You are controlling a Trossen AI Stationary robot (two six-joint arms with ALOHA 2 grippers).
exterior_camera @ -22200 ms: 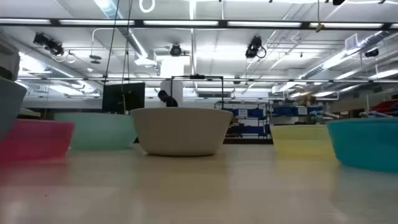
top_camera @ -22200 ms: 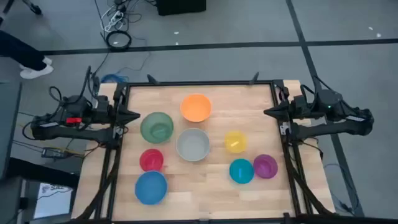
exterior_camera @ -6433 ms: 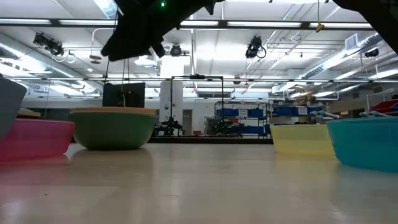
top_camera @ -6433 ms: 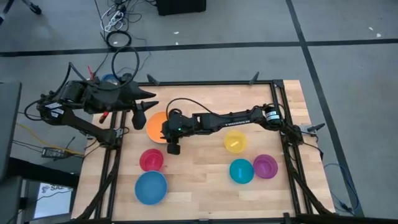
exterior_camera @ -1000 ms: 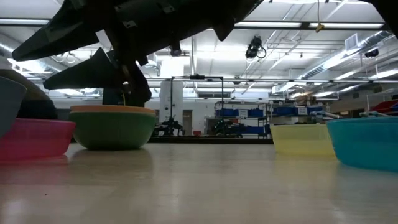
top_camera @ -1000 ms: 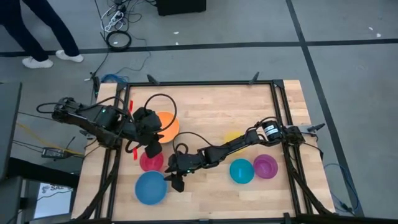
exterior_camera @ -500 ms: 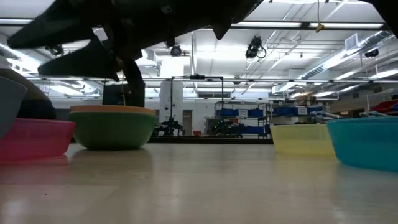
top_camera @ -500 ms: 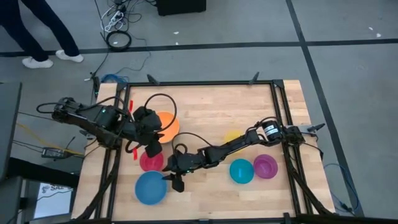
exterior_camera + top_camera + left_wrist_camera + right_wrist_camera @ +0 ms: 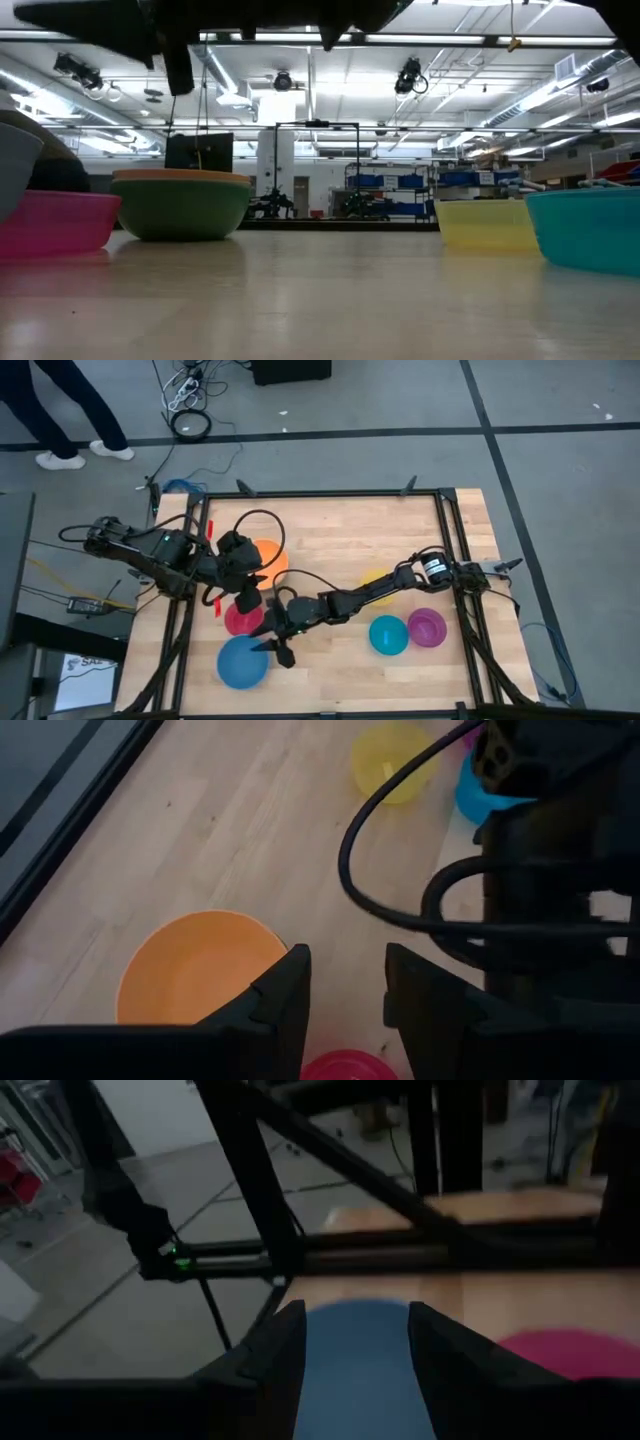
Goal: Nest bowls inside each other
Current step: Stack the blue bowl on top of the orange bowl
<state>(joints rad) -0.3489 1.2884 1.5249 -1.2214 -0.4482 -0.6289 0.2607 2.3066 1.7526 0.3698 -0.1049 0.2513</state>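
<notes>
- Bowls all sit mouth-up on the wooden table (image 9: 330, 680); round, so no long axis.
- Nearest the front edge is the blue bowl (image 9: 242, 661), with the right gripper (image 9: 271, 647) above its rim, fingers spread and empty, its arm stretched low across the table.
- Red bowl (image 9: 238, 620) just behind; teal bowl (image 9: 388, 634) and purple bowl (image 9: 428, 627) side by side toward the right.
- Left gripper (image 9: 249, 596) hangs between the red bowl and the orange bowl (image 9: 272, 559), fingers parted, holding nothing.
- Yellow bowl (image 9: 372, 578) is partly under the right arm.
</notes>
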